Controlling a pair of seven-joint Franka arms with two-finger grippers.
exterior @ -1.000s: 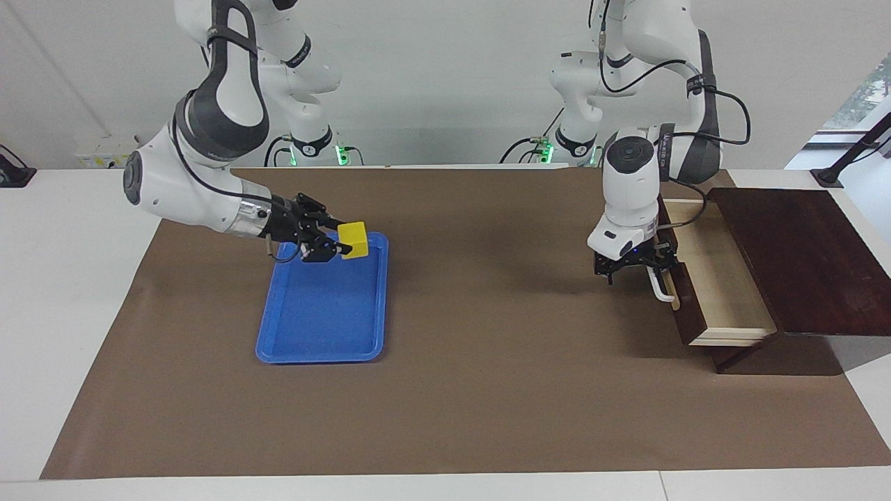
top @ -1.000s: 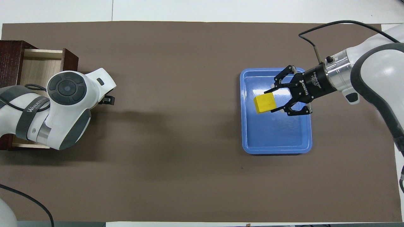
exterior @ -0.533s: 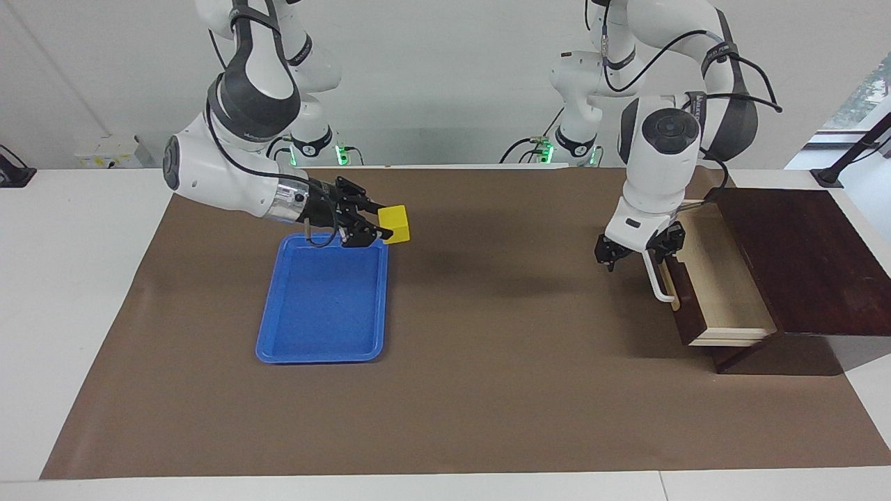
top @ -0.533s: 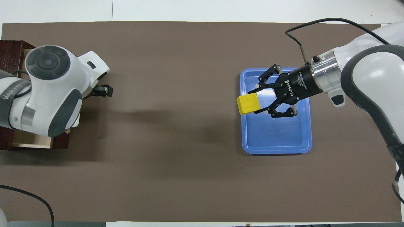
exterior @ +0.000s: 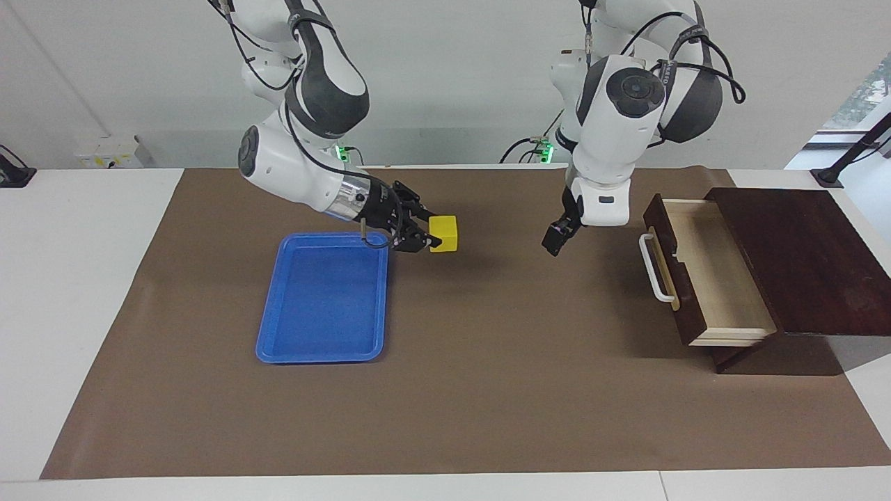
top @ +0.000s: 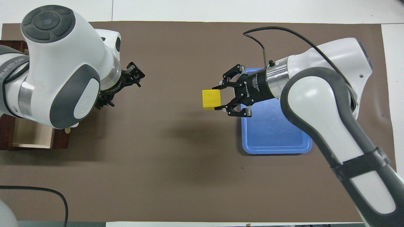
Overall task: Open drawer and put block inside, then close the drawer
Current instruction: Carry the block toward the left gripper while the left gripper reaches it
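The right gripper [exterior: 430,236] is closed on the small bright yellow cube block [exterior: 444,233], pinching it between its two fingertips, and holds it up in the air over the brown table mat [exterior: 487,390], just off the edge of the flat blue plastic tray [exterior: 321,344]. The tray sits partly under this gripper's wrist and has nothing in it. Well apart from the block, toward the left arm's end of the table, the left gripper [exterior: 555,240] hangs in the air over the mat with its fingers wide apart and nothing in them. Just beside that gripper is the dark brown wooden drawer [exterior: 703,278] with its white bar handle [exterior: 649,268]. The drawer is pulled out of its dark wood box [exterior: 800,257], and its pale wood inside shows, with nothing in it. So the first job looks done: the drawer is open. The block is picked up, but it is not in the drawer yet. I think what is left is to carry the block over to the drawer, let it go inside, and then push the drawer shut. Counting things: one yellow block, one blue tray, one drawer in one box, one brown mat, and two grippers.
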